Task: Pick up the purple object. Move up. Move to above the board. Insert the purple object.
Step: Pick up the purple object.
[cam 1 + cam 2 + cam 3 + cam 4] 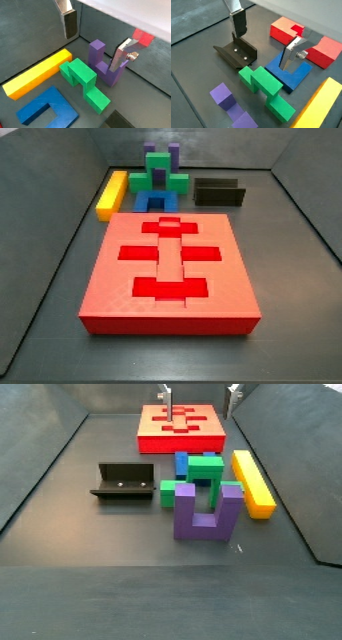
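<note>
- I see the purple object (207, 513) standing prongs-up on the dark table (80, 574), just clear of the green block (195, 477).
- Crowding it are one green block, one blue block (151, 198) and one yellow bar (253, 482); the fixture (123, 482) sits nearby.
- The red board (171, 274) lies well apart.
- My gripper (95, 36) hangs above the blocks, fingers apart, holding nothing.
</note>
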Controlling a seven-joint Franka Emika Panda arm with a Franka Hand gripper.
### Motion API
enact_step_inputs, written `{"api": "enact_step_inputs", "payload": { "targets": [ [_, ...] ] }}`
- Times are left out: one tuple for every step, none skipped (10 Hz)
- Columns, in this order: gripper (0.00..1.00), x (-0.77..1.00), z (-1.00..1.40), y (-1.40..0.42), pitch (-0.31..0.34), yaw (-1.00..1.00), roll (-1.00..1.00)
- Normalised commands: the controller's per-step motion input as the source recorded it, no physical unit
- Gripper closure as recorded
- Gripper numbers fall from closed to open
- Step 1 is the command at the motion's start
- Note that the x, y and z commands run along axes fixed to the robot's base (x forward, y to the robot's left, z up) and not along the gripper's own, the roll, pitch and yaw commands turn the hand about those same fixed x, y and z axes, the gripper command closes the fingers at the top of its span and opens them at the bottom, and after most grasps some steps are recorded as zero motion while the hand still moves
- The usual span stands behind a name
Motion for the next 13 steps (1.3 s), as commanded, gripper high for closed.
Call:
{"api": "enact_step_inputs", "payload": {
  "targets": [
    [0.0, -0.04, -0.01, 0.0, 0.0, 0.0, 0.0],
    [0.0, 0.2, 0.0, 0.35, 0.0, -0.2, -0.02],
    [0.0, 0.63, 0.12, 0.52, 0.027, -0.1, -0.01],
    [0.0, 0.81, 0.18, 0.59, 0.074, -0.03, -0.02],
    [0.0, 0.8, 0.26, 0.61, 0.087, 0.0, -0.01],
    [0.0, 0.84, 0.31, 0.55, 0.126, 0.0, 0.0],
    [0.0, 0.87, 0.31, 0.49, 0.149, 0.0, 0.0],
    [0.0, 0.82, 0.15, 0.39, 0.131, 0.0, -0.05],
    [0.0, 0.43, 0.0, 0.28, 0.047, -0.05, -0.15],
    [0.0, 0.39, -0.01, 0.35, 0.046, -0.13, -0.14],
    [0.0, 0.57, -0.04, 0.38, 0.084, -0.23, -0.15],
    [0.0, 0.63, -0.11, 0.21, 0.094, -0.28, -0.12],
    [0.0, 0.44, -0.07, 0.02, 0.033, -0.18, -0.04]
  ]
}}
